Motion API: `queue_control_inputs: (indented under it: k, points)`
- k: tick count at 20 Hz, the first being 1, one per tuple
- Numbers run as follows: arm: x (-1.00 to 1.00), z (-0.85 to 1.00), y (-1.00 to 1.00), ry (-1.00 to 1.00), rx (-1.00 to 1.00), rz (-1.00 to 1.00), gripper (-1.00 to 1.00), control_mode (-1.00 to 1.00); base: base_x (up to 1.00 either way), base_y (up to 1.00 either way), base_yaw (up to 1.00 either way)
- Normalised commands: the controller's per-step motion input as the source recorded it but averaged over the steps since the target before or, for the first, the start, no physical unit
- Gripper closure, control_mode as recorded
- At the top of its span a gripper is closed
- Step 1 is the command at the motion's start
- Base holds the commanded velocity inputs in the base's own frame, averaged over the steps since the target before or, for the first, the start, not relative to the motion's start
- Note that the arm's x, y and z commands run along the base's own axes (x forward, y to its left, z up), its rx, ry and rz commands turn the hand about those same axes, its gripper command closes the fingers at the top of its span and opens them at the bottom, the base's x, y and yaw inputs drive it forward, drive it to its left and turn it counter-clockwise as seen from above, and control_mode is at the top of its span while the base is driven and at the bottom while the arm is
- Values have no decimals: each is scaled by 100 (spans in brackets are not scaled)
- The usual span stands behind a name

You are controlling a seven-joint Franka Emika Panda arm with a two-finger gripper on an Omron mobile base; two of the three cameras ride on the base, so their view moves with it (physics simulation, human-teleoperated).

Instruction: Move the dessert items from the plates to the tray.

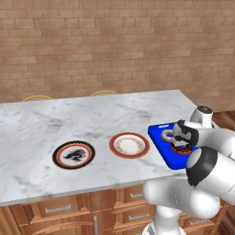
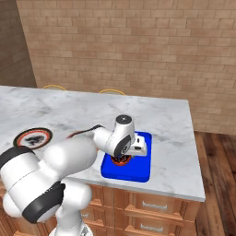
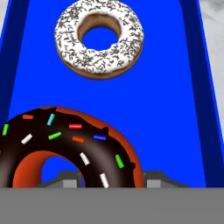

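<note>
Chocolate donut (image 3: 70, 144) sits nearest the hand camera, at about seven o'clock in that view, its sprinkled rim running down between the two dark finger tips. The pincer (image 3: 113, 180) is narrowed around that rim, so I judge it has hold of the donut, low over the tray (image 3: 175, 113); whether the donut already rests on the blue surface cannot be told. Gripping one side of the ring rather than the whole width suits a narrow jaw span.

Beyond it, toward twelve o'clock in the hand view, the white-glazed donut (image 3: 99, 38) lies flat on the tray, well apart from the dark one, which leaves room for the second piece to be set down.

From the left base view the tray lies at three o'clock on the marble desk (image 1: 92, 119), near its right end. The cream plate (image 1: 129, 145) lies just beside the tray at its nine o'clock, and the black-and-red plate (image 1: 73, 154) farther out that way; both are bare. The job looks nearly finished: only the release seems left.
</note>
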Motion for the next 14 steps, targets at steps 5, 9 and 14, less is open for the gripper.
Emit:
queue_control_inputs:
  k: [5,9,14]
  points:
    - [10,-14,0,0,0,0,100,-100,0,0,0]
    - [6,-11,0,0,0,0,100,-100,0,0,0]
    - [2,-11,0,0,0,0,100,-100,0,0,0]
